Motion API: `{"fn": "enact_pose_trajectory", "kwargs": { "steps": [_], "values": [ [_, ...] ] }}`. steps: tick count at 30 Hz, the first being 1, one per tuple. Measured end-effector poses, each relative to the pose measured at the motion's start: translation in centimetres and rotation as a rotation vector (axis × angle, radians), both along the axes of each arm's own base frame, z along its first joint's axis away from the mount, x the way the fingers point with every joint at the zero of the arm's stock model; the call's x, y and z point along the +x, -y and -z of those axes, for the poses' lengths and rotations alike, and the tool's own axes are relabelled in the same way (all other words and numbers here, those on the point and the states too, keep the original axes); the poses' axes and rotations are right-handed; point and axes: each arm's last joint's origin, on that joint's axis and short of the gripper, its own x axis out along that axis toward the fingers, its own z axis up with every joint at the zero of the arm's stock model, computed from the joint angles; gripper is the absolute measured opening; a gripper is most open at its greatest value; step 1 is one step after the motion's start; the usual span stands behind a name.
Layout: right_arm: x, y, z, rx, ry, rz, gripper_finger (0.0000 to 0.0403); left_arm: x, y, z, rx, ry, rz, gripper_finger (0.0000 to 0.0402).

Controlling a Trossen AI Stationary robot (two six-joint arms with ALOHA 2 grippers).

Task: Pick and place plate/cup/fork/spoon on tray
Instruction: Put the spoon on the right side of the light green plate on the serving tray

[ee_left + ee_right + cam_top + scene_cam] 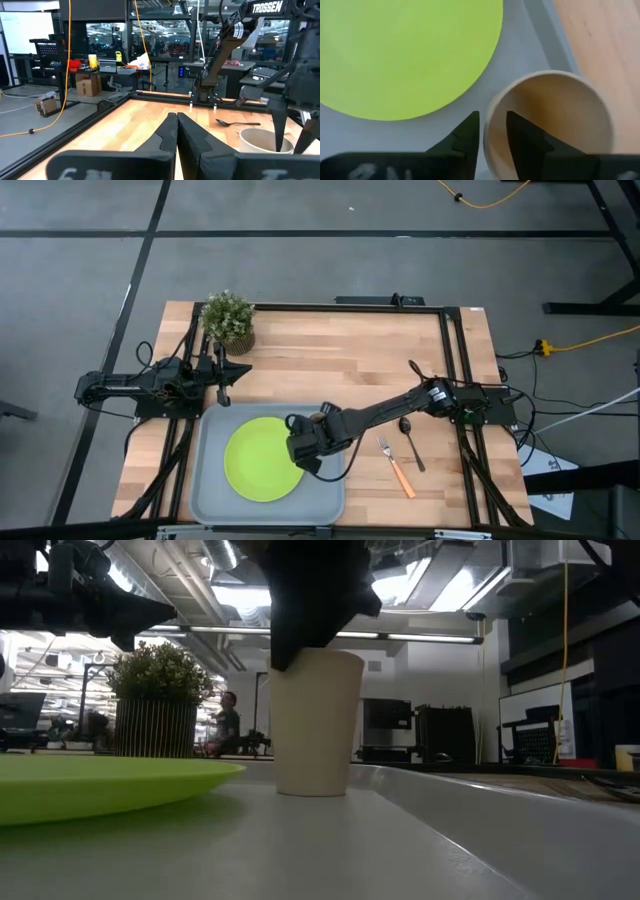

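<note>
Wooden table: tray holds plate; cup at plate's 2 o'clock, upright, rim between right gripper's parted fingers. Left gripper clenched, empty.

One tray, lower centre of the high view. One plate, on the tray. One cup, centre of the low view, standing on the tray. One fork, lower right of the high view, on the tabletop. One spoon, just right of the fork. One potted plant, upper left of the tabletop. Two arms, each with one end effector: left end effector, right end effector. One person, in the low view's left background.
</note>
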Motion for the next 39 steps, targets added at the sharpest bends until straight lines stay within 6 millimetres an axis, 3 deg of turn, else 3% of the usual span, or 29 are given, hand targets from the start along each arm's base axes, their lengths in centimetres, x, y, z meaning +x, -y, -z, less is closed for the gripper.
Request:
{"fn": "enact_pose_trajectory", "kwargs": {
  "steps": [9, 14, 19, 22, 25, 29, 32, 39],
  "values": [
    [-1.5, 0.5, -4.0, -0.014, -0.059, -0.004, 0.0102, 0.0, 0.0, 0.0, 0.000, 0.001, 0.000, 0.0000],
    [-3.0, 0.5, -6.5, 0.086, -0.047, -0.025, 0.0102, 0.0, 0.0, 0.0, 0.001, 0.004, 0.000, 0.0000],
    [-6.5, -1.8, -8.0, 0.106, -0.192, -0.094, 0.0102, 0.0, 0.0, 0.0, 0.000, 0.004, 0.000, 0.0000],
    [-8.0, -3.7, -8.9, 0.019, -0.114, -0.135, 0.0102, 0.0, 0.0, 0.0, -0.011, 0.008, 0.005, 0.0000],
    [-9.8, -4.9, -10.0, -0.130, 0.003, -0.045, 0.0102, 0.0, 0.0, -0.1, -0.035, 0.014, 0.019, 0.0000],
    [-12.6, -6.2, -10.1, -0.248, 0.117, 0.054, 0.0102, 0.0, 0.0, -0.1, -0.055, 0.020, 0.021, 0.0000],
    [-15.2, -5.9, -9.6, -0.282, 0.154, 0.147, 0.0100, 0.0, 0.0, -0.1, -0.055, 0.025, 0.021, 0.0000],
    [-21.6, -2.2, -4.9, -0.247, 0.105, 0.531, 0.0097, 0.0, 0.0, -0.2, -0.055, 0.036, 0.022, 0.0000]
  ]
}}
